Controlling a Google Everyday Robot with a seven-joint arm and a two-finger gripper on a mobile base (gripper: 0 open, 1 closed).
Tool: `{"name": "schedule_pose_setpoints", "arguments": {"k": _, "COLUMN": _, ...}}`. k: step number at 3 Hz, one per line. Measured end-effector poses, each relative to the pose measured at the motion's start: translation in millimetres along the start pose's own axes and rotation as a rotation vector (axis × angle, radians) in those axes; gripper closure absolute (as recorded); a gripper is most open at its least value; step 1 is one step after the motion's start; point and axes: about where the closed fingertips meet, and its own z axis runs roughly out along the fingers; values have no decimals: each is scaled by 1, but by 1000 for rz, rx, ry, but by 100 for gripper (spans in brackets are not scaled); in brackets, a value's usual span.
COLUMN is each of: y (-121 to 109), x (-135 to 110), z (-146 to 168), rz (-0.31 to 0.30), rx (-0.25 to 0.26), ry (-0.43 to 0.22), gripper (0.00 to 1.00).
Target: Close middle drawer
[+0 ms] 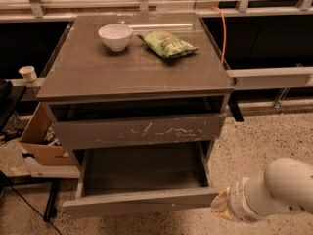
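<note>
The middle drawer (pixel 142 201) is pulled far out of the grey-brown cabinet. Its plain front faces me and its bare box interior (pixel 142 170) is open to view. Above it, the drawer with the white scratch marks (pixel 146 131) stands slightly out. My gripper (pixel 221 207) is at the bottom right, at the right end of the middle drawer's front, at or touching its corner. The white arm (pixel 286 187) stretches off to the right behind it.
On the cabinet top (pixel 98 77) stand a white bowl (pixel 115 35) and a green chip bag (pixel 167 43). A cardboard box (pixel 41 141) sits on the floor at the left. A paper cup (pixel 28 73) stands at the left. An orange cable (pixel 222 31) hangs at the right.
</note>
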Motion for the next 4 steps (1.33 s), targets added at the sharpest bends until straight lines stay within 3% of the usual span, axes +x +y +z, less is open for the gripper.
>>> {"name": "schedule_pose_setpoints", "arguments": {"k": 1, "y": -3, "x": 14, "z": 73, "rz": -19, "rx": -6, "ry": -35, "gripper": 100}}
{"name": "schedule_pose_setpoints", "arguments": {"k": 2, "y": 0, "x": 14, "z": 84, "rz": -36, "rx": -1, "ry": -29, "gripper": 100}}
{"name": "schedule_pose_setpoints", "arguments": {"k": 4, "y": -13, "x": 17, "z": 151, "rz": -72, "rx": 36, "ry": -83, "gripper": 100}}
